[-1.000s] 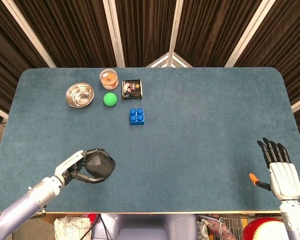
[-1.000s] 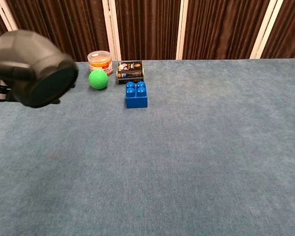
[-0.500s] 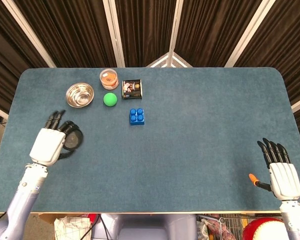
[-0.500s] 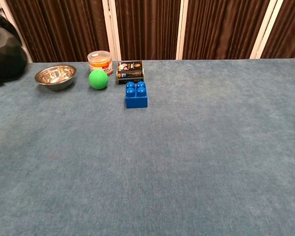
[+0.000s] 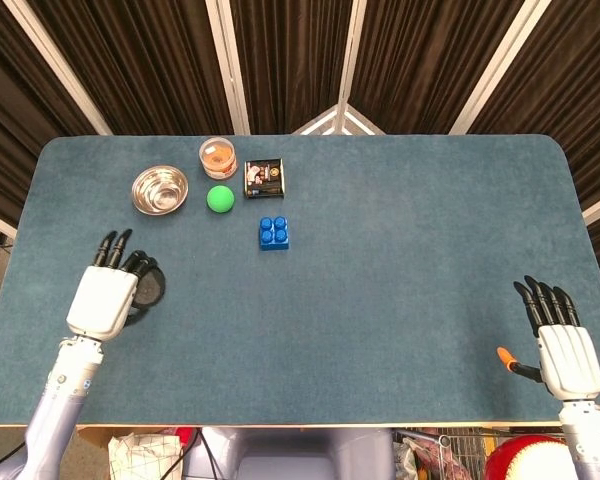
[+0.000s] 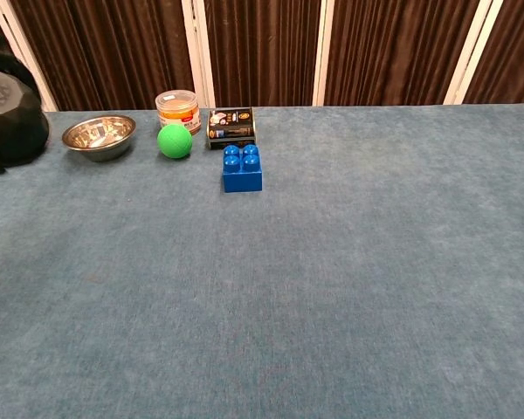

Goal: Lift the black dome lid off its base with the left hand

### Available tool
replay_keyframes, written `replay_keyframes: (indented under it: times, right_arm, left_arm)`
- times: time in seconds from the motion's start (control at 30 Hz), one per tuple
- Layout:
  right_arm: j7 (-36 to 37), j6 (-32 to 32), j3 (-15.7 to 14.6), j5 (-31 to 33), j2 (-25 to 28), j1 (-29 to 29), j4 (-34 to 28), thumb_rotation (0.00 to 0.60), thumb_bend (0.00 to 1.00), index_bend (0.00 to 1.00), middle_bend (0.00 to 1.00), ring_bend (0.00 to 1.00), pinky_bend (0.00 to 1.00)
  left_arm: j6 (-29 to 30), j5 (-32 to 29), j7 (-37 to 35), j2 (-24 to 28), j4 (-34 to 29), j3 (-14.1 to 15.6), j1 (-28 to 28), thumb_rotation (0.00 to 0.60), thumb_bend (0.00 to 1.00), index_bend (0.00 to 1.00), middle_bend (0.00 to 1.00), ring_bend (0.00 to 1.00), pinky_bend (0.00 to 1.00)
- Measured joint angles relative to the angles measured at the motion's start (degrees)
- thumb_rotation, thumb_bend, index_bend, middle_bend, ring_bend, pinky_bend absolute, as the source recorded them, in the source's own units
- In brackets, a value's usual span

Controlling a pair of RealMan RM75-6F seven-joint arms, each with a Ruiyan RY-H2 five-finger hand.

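Note:
The black dome lid point(image 6: 13, 118) hangs above the table at the far left of the chest view, its faceted top turned toward the camera. From the head view, its dark rim point(image 5: 152, 285) and a round grey part show, peeking out under my left hand point(image 5: 103, 300). That hand lies palm down over the lid and holds it, fingers pointing away from me. No base can be seen under or near the lid. My right hand point(image 5: 565, 345) hangs above the front right of the table, fingers straight and apart, holding nothing.
At the back left stand a steel bowl point(image 5: 160, 189), an orange-lidded jar point(image 5: 218, 157), a green ball point(image 5: 219, 198), a small dark box point(image 5: 264, 177) and a blue brick point(image 5: 273, 232). The table's left edge point(image 5: 20, 230) is close to my left hand.
My left hand swung the lid from the front of the table out to the left and turned palm down over it. The right hand stayed put.

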Motion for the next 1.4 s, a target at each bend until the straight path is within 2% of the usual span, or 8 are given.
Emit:
replay_keyframes:
  times: [0.23, 0.33, 0.47, 0.6, 0.8, 1.13, 1.27, 1.4]
  right_arm:
    - [-0.17, -0.31, 0.05, 0.16, -0.27, 0.18, 0.22, 0.6, 0.23, 0.0, 0.0, 0.0, 0.0]
    - [-0.23, -0.33, 0.1, 0.24, -0.37, 0.22, 0.31, 0.6, 0.23, 0.0, 0.0, 0.0, 0.0]
    - [-0.32, -0.49, 0.12, 0.34, -0.48, 0.31, 0.41, 0.6, 0.23, 0.0, 0.0, 0.0, 0.0]
    - [-0.08, -0.42, 0.1, 0.32, -0.48, 0.27, 0.61, 0.6, 0.23, 0.0, 0.0, 0.0, 0.0]
    - [0.26, -0.09, 0.05, 0.15, -0.28, 0.1, 0.53, 0.6, 0.23, 0.0, 0.0, 0.0, 0.0]
    - [0.32, -0.16, 0.0, 0.03, -0.09, 0.13, 0.3, 0.6, 0.23, 0.0, 0.0, 0.0, 0.0]
    - [0.26, -0.28, 0.01, 0.15, -0.24, 0.18, 0.61, 0.6, 0.23, 0.0, 0.0, 0.0, 0.0]
    - [0.46, 0.13, -0.06, -0.02, -0.3, -0.03, 0.74, 0.6, 0.23, 0.0, 0.0, 0.0, 0.0]
  left_arm:
    - [-18.8, -7.61, -45.41, 7.25, -3.99, -5.52, 0.54, 0.6, 0.42, 0.46, 0.47, 0.0, 0.0]
    - [-21.85, -7.21, -61.24, 8.39, -3.91, -6.04, 0.82, 0.6, 0.42, 0.46, 0.47, 0.0, 0.0]
    - [-21.29, -5.72, -73.25, 8.24, -2.8, -5.45, 1.08, 0.6, 0.42, 0.46, 0.47, 0.0, 0.0]
    - [-17.45, -3.38, -75.58, 6.18, -0.45, -4.39, 1.25, 0.6, 0.42, 0.46, 0.48, 0.0, 0.0]
    - [-8.73, 2.21, -60.26, 1.28, 5.6, -2.4, 1.12, 0.6, 0.43, 0.46, 0.48, 0.0, 0.0]
    - [3.31, 6.31, -0.22, -5.83, 11.91, 1.25, 0.87, 0.6, 0.43, 0.46, 0.48, 0.0, 0.0]
    - [5.11, 5.05, 12.25, -7.18, 12.21, 2.31, 0.51, 0.6, 0.43, 0.46, 0.48, 0.0, 0.0]
    - [5.01, 1.54, 15.04, -7.89, 12.27, 2.82, -0.2, 0.6, 0.43, 0.46, 0.48, 0.0, 0.0]
